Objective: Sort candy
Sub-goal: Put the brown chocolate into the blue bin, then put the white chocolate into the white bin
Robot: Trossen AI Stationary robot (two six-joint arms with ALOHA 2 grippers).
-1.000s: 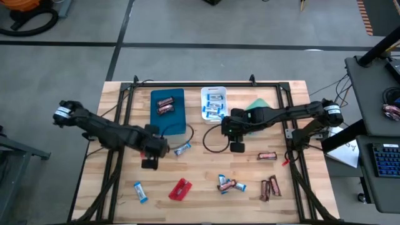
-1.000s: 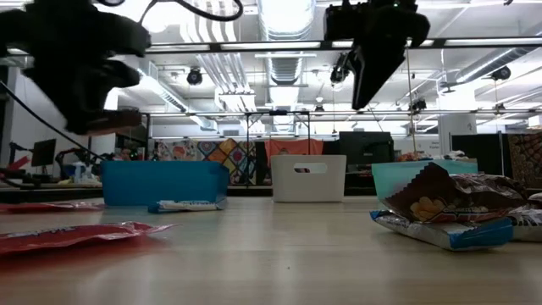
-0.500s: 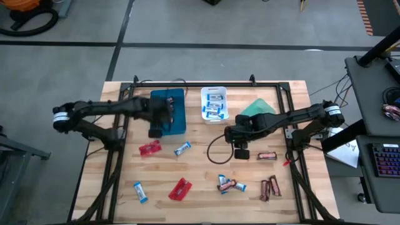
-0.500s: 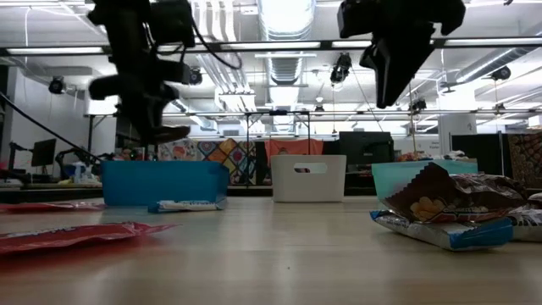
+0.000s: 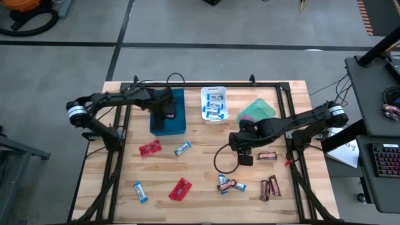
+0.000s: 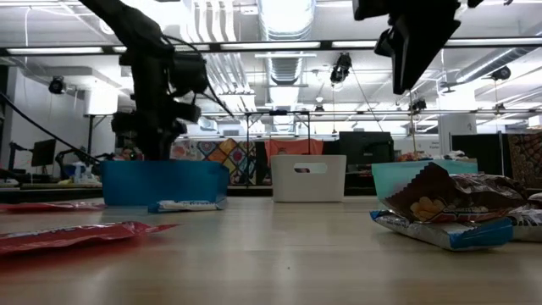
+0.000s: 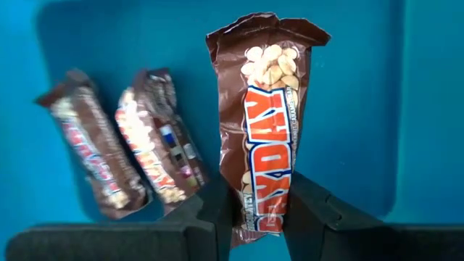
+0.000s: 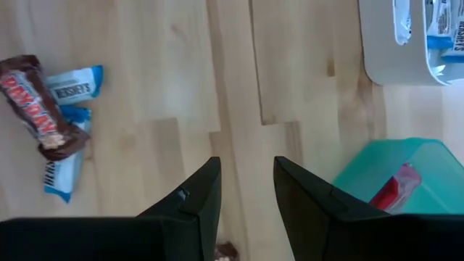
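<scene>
My left gripper (image 5: 167,112) hangs over the blue tray (image 5: 178,127) at the far left, shut on a dark brown candy bar (image 7: 270,138) with orange lettering. Two more brown bars (image 7: 123,170) lie flat on the tray's floor (image 7: 362,109). My right gripper (image 5: 245,156) stands open above bare wood right of centre, its fingers (image 8: 196,199) holding nothing. Loose candy lies on the table: a small pile (image 5: 228,184), brown bars (image 5: 270,186), one brown bar (image 5: 267,155), red packets (image 5: 150,148) and blue-and-white bars (image 5: 182,148). My left gripper pinches the brown bar by one end (image 7: 261,214) between its two fingers. The fingers come from above and point down, across the bar's length. The bar sticks out sideways from them, roughly level, over the blue tray's floor; whether it touches the tray I cannot tell.
A white tray (image 5: 214,94) with blue-and-white bars stands at the far middle, and a green tray (image 5: 257,107) with a red packet (image 8: 391,185) stands right of it. A dark cable (image 5: 222,159) loops on the wood beside my right gripper. Black frame rails run along the table's edges.
My left gripper has swung from the table's near left toward the far edge with the brown bar and has sunk over the blue tray. A red packet that it covered now shows on the wood. My right gripper has drifted a little toward the near edge.
</scene>
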